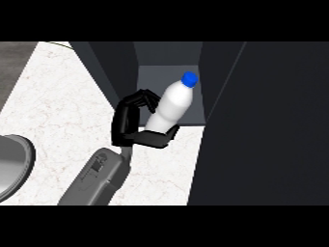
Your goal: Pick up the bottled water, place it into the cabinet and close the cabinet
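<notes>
Bottle [174,103] sits in the hand [142,123], white body with blue cap [189,78] at the top end. It leans: cap up and to the right, base down and left toward the palm. Fingers [140,100] curl around the bottle's left side at about mid-body; thumb [161,136] wraps under the base on the lower right. So the grip is closed on the lower half, upper half and cap stick out free above the fingers.

Which hand this is, I can't tell from the view: only 1 forearm [95,178] shows, coming in from the lower edge left of centre. Grey forearm runs up and slightly right, wrist bends so the palm faces right toward the cabinet.

Bottle's upper part overlaps the cabinet [163,60] opening, cap over the grey interior. Base is at the front edge of that opening, over the boundary with the counter [53,106]. Can't tell if the base touches the shelf floor or hangs above it.

Dark door [267,125] stands open at the right, filling most of that side; bottle's right edge is just beside it. Sink [6,169] rim curves at lower left, well apart from the hand.
</notes>
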